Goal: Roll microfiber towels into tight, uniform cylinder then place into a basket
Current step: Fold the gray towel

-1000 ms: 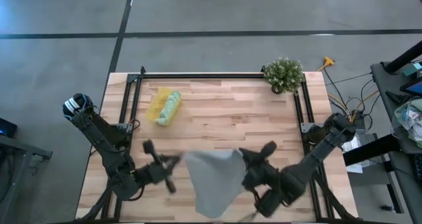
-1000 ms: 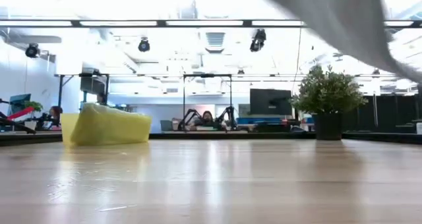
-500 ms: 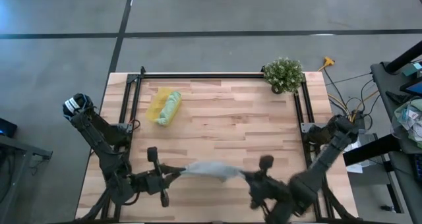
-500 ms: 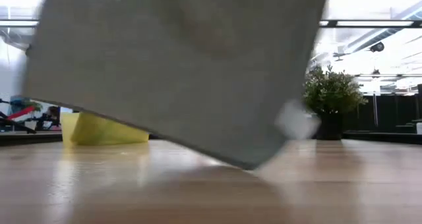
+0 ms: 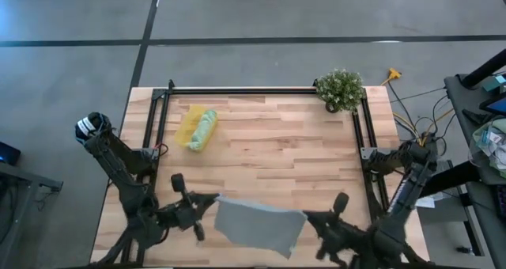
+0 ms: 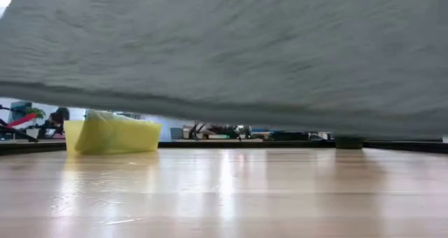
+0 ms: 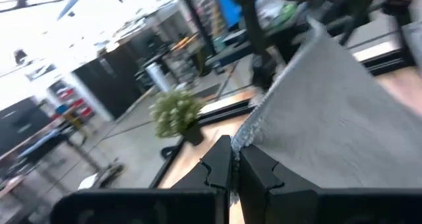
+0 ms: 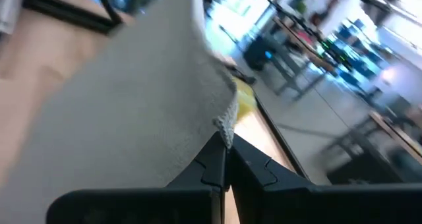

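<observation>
Holding the grey-blue towel (image 5: 257, 226), lower centre, both left gripper (image 5: 212, 199) and right gripper (image 5: 307, 216) pinched on corners; we judge it light, limp, best gripped at edges

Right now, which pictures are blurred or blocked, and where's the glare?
Low view: the grey towel blocks the upper half, and glare streaks the table. Both wrist views: the room behind is motion-blurred. High view: mostly sharp.
</observation>
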`<state>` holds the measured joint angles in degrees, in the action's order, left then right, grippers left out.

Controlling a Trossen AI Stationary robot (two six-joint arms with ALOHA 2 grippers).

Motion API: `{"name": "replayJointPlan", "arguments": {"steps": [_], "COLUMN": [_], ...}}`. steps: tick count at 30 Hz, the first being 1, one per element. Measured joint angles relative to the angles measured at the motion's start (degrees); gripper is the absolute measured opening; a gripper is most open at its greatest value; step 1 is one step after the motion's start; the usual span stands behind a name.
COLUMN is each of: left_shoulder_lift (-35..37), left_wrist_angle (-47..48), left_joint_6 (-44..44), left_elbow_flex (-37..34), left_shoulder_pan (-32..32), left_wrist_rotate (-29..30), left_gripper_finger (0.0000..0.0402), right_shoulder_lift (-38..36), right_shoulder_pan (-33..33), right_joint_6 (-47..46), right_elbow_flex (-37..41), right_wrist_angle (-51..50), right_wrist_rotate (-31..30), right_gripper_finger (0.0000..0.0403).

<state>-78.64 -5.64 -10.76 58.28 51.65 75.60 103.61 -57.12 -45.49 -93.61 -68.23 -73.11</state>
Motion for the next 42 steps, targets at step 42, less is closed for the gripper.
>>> {"name": "replayJointPlan", "arguments": {"steps": [42], "left_shoulder_lift": [-9.78], "left_wrist_angle": [16.06], "left_joint_6": [50.88], "left_elbow_flex": [-16.60], "left_shoulder_pan": [-13.78], "left_wrist_rotate": [-36.96], "left_gripper_finger": [0.0000], "right_shoulder_lift": [0.07], "right_shoulder_pan": [19.11], "right_joint_6": [1.12], "right_elbow_flex": [36.11], "right_wrist_angle": [27.49], "right_wrist_rotate": [26.63], "right_gripper_finger": [0.0009]}}
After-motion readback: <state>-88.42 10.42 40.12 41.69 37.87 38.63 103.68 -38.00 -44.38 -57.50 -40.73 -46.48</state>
